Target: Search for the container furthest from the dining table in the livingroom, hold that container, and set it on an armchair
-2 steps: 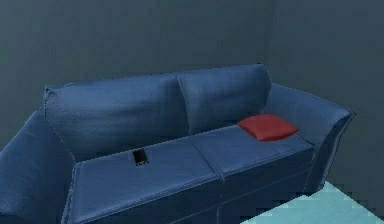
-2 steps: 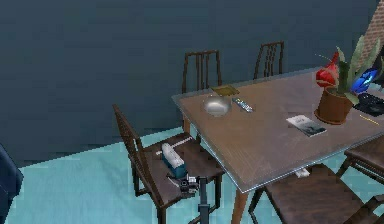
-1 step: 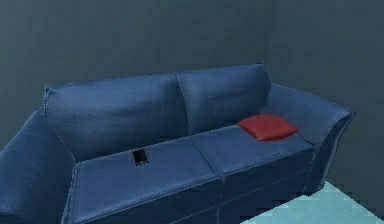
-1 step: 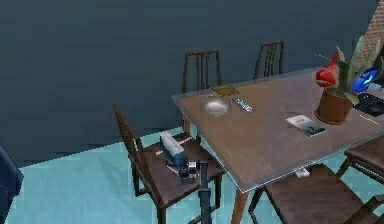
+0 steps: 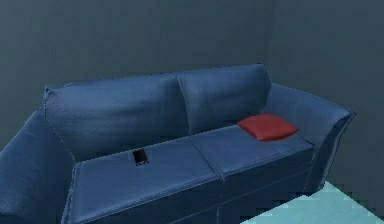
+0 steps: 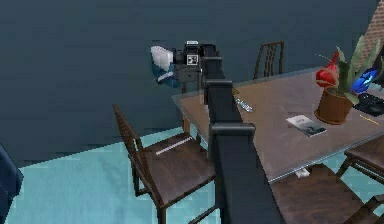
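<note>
Arm side view, left of upper middle: gripper (image 6: pixel 170 61) at the far end of the dark arm (image 6: pixel 226 135), with a small pale blue-and-white object (image 6: pixel 158 62) hanging at its finger end, clear of the table (image 6: pixel 275 125) and of the teal floor (image 6: pixel 70 180), dark wall (image 6: pixel 80 60) behind. Judged held, and judged to be the container of the task, though too small to name by shape. Finger spacing impossible to tell from these renders. Below and to the right: brown dining table bearing a potted plant (image 6: pixel 335 100) with a red bloom, a flat booklet (image 6: pixel 305 124) and a dark item (image 6: pixel 370 104) at the right edge; one wooden chair (image 6: pixel 160 160) at the near corner, a second chair (image 6: pixel 268 58) at the far side. Forward view: blue sofa (image 5: pixel 130 135) with two seat cushions, a red cushion (image 5: pixel 268 127) at its right end and a dark flat handset (image 5: pixel 140 156) on the left seat; a sofa, not to be mistaken for the armchair. Handling, as a judgement: probably light, given its smallness beside the gripper. Probably stiff-walled and smooth, hence liable to slip or swivel in a two-finger hold. Fragility unknown, so best treated as breakable. Best taken across the middle of the body, not by rim or lid, and kept upright while driving. Likely to tip on a soft armchair seat; better set down low, toward the seat's middle, away from the front edge.
</note>
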Robot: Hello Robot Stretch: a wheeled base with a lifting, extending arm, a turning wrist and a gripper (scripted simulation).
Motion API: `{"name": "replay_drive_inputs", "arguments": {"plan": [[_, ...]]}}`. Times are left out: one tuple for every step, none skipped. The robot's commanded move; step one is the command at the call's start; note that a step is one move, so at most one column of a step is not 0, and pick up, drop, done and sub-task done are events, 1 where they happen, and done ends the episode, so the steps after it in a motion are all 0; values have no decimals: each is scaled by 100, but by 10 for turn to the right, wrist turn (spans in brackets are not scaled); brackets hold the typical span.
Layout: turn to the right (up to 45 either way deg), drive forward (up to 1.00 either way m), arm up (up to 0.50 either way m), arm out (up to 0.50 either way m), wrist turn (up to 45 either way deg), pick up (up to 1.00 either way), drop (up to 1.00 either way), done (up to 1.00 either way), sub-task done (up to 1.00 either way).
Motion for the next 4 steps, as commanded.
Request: {"name": "replay_drive_inputs", "arguments": {"plan": [[0,0,2,0,0,0,0,0,0],[0,0,0,0,-450,0,0,0,0],[0,0,0,0,-450,0,0,0,0],[0,0,0,0,-240,0,0,0,0]]}}
